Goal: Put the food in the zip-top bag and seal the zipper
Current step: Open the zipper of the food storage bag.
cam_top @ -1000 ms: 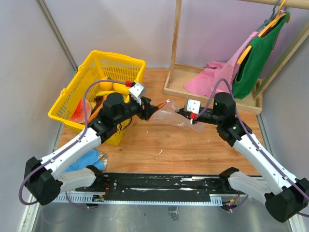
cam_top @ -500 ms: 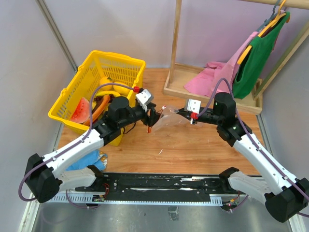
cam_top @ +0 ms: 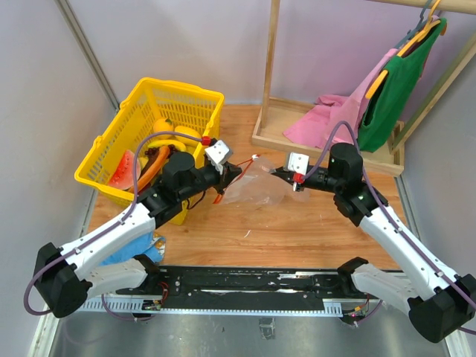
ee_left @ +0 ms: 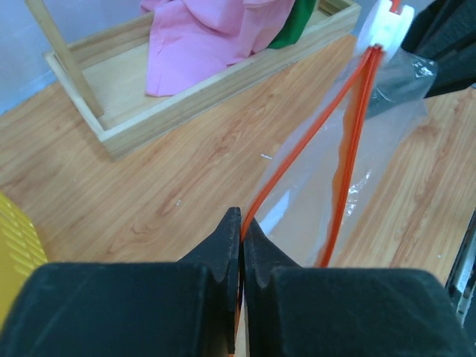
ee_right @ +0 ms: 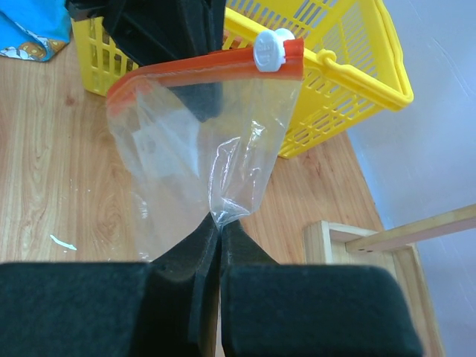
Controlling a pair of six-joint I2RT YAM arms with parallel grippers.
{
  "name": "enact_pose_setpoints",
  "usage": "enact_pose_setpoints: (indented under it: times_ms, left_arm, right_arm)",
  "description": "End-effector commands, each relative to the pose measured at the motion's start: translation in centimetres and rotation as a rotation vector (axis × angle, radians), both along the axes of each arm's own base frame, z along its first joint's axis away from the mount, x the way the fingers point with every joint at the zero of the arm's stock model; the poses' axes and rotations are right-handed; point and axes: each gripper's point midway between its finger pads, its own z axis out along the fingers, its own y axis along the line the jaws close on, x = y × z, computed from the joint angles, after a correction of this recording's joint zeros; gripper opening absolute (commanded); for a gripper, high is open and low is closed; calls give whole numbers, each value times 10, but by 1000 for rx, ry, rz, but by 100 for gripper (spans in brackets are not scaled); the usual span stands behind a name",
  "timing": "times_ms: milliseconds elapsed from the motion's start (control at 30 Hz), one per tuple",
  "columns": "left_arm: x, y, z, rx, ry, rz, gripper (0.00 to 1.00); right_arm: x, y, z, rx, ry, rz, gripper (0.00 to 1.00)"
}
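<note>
Between the two arms, above the wooden table (cam_top: pixel 297 223), hangs the clear, crinkly zip-top bag (cam_top: pixel 256 190), stretched from one gripper to the other. The left gripper (ee_left: pixel 240 219) is closed, its black fingers pinching one side of the thin red zipper strip (ee_left: pixel 355 126). The strip's lower end disappears behind those fingers. From there the two red lips run apart and meet at the small white slider (ee_right: pixel 273 49), which the left wrist view cuts off at its top edge. The right gripper (ee_right: pixel 219 223) is clamped on a gathered fold of clear plastic at the bag's opposite end. In the overhead view both sets of fingertips can be made out beyond the camera mounts.

The toy food lies in the yellow plastic basket (cam_top: pixel 178 85) at the far left: a red-green watermelon wedge (cam_top: pixel 126 171), a yellow banana (cam_top: pixel 172 139) and a round yellow fruit (cam_top: pixel 163 125). Other pieces show too, such as a long orange one and another yellow fruit, and the dark ones cannot be identified.

A crumpled pink cloth (ee_left: pixel 208 37) lies in a shallow wooden tray (ee_left: pixel 208 93).
</note>
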Motion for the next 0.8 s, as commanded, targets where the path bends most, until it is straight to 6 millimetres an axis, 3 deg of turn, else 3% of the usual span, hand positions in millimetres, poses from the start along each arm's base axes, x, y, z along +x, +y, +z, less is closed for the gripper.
enact_pose_setpoints:
  times_ms: [0,167,233,333,467,600,767]
  left_arm:
    - [-8,1,10,-1,-13,-23,1]
    - [-9,2,24,-30,52,3,0]
    - [-5,4,30,-52,97,49,0]
    - [2,2,47,-103,166,103,0]
    - [10,-3,55,-155,236,158,0]
    - [16,-4,61,-199,257,231,0]
    - [19,-1,70,-257,256,325,0]
  right_arm:
    - [4,-2,1,-1,-14,-36,1]
    - [19,-10,6,34,-6,-150,23]
    - [25,-14,13,58,2,-202,40]
    - [33,-21,24,103,46,-292,51]
    - [38,-28,35,123,131,-374,66]
    - [40,-34,40,166,221,-469,67]
    - [56,-78,48,251,206,-755,71]
